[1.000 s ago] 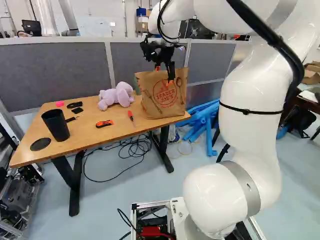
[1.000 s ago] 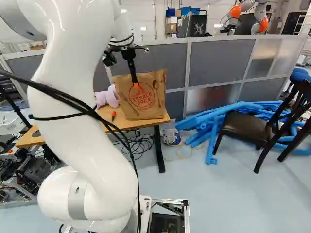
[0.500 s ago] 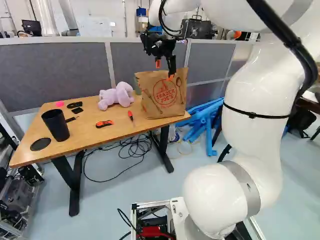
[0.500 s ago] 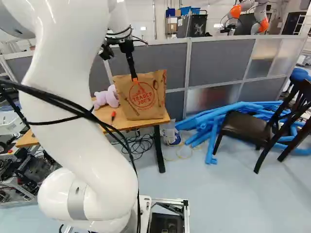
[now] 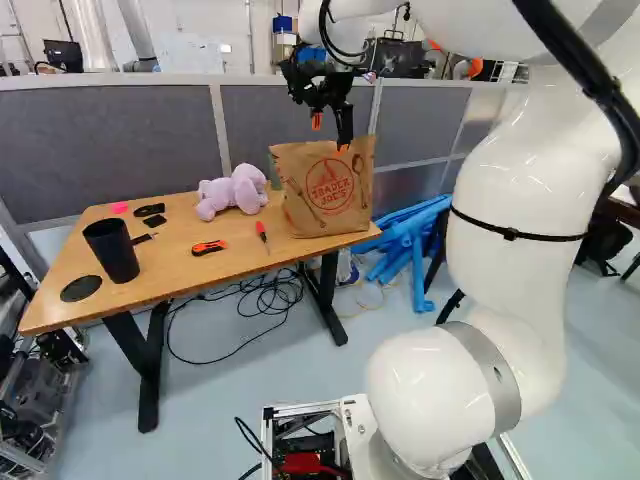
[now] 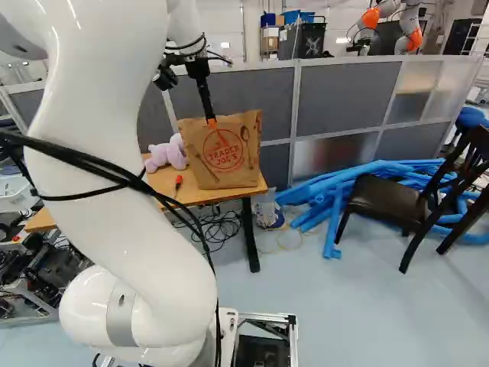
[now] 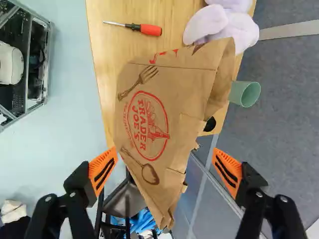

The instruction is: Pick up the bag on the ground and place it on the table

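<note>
The gripper point(image 5: 330, 135) is at the bag's top edge in the left base view; in the wrist view the gripper point(image 7: 165, 168) stands wide open, nothing held between its orange pads. The brown paper bag point(image 5: 325, 195) stands upright on the right end of the wooden table point(image 5: 160, 265). Seen from the wrist, the bag point(image 7: 154, 119) lies ahead of the fingers, its lower part reaching between them without both pads touching it.
On the table are a pink plush toy point(image 5: 232, 192), a black cup point(image 5: 112, 250), an orange cutter point(image 5: 209, 247) and a red screwdriver point(image 7: 150, 30). A green cup point(image 7: 245, 93) stands behind the bag. Blue tubes point(image 6: 336, 199) and a chair point(image 6: 390, 200) stand right of the table; another robot point(image 6: 390, 19) is beyond the partition.
The arm's gripper has risen a little along the bag's top. The bag has kept its place on the table, and the base has not moved.
</note>
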Robot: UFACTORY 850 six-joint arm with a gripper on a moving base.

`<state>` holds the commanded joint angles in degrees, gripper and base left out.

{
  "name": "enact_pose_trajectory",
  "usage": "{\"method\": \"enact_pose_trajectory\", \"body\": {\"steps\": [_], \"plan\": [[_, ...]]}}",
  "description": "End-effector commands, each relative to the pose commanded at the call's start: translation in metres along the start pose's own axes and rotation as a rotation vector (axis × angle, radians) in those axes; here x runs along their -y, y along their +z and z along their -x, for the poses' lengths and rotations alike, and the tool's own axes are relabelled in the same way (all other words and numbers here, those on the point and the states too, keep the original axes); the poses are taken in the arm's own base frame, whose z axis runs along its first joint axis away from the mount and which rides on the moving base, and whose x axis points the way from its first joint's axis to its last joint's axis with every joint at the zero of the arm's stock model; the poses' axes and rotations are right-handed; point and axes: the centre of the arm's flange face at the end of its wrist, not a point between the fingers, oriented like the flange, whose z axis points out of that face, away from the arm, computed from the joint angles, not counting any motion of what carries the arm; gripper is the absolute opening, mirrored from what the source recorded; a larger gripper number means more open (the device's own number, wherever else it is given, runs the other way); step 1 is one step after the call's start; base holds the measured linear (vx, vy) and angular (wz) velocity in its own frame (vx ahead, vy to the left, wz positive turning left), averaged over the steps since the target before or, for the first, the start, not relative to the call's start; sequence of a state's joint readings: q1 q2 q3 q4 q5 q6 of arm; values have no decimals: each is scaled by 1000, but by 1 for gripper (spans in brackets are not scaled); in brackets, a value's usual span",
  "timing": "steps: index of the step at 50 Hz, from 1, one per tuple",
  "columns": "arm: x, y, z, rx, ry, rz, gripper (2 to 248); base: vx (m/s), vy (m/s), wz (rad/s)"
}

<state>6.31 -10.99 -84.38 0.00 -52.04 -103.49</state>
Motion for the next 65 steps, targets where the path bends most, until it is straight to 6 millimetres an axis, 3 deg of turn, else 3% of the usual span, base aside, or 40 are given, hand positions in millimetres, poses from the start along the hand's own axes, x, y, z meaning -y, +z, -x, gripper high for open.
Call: {"method": "enact_pose_trajectory", "body": {"steps": [30, 65], "plan": [[0, 0, 0, 0, 0, 0, 247, -7, 0, 1], [0, 0, 0, 0, 0, 0, 247, -108, 2, 9]]}}
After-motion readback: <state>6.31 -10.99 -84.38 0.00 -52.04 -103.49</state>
